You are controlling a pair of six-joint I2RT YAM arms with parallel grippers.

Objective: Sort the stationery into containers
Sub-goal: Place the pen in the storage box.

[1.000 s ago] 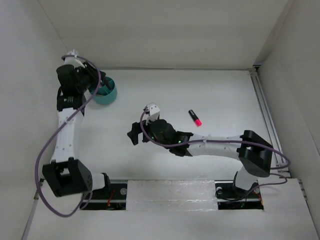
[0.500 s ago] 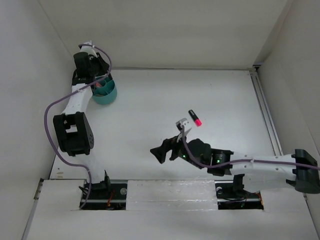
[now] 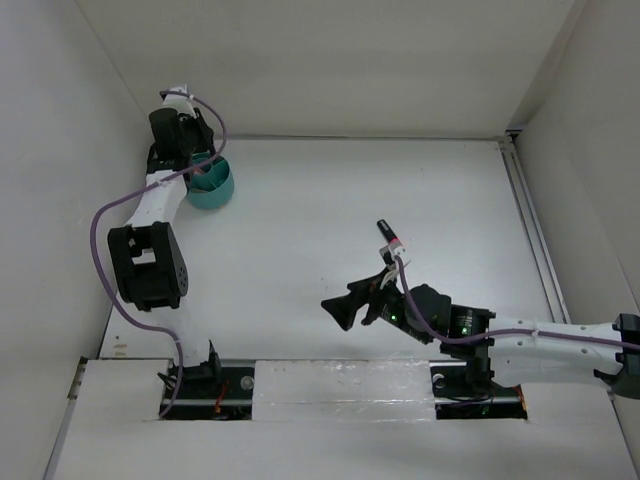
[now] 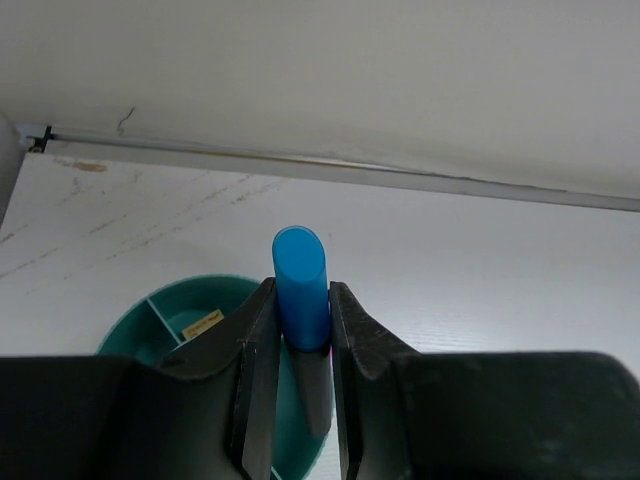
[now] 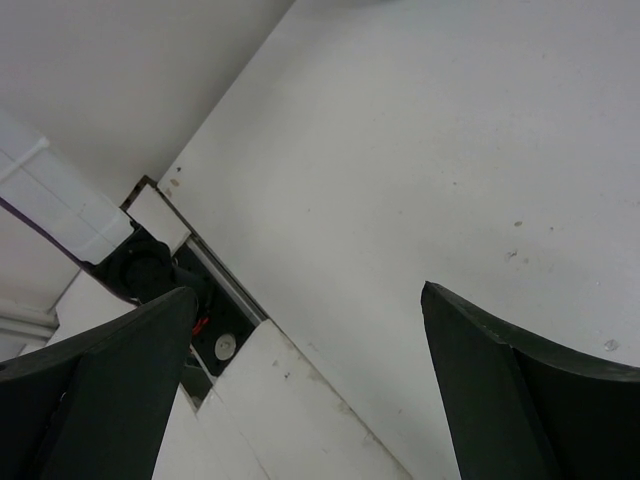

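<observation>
Left claw [image 4: 300,292]: clamped on blue-ended marker [image 4: 300,262] — teal tub [image 4: 150,312] just below it.
Right claw [image 5: 305,292]: fingers wide apart, holding nothing.
Pink-ended marker [image 3: 384,229]: lies beyond right claw.
Worktop [image 5: 420,150]: white — walls [image 3: 300,60] white.

Fixed overhead camera looks down on the whole table [image 3: 420,180]; left wrist camera sits close above the teal tub [image 4: 140,310], right wrist camera faces the table's near edge, both spots visible overhead.

Left gripper [image 4: 301,300] hides much of teal tub [image 4: 150,300]
</observation>
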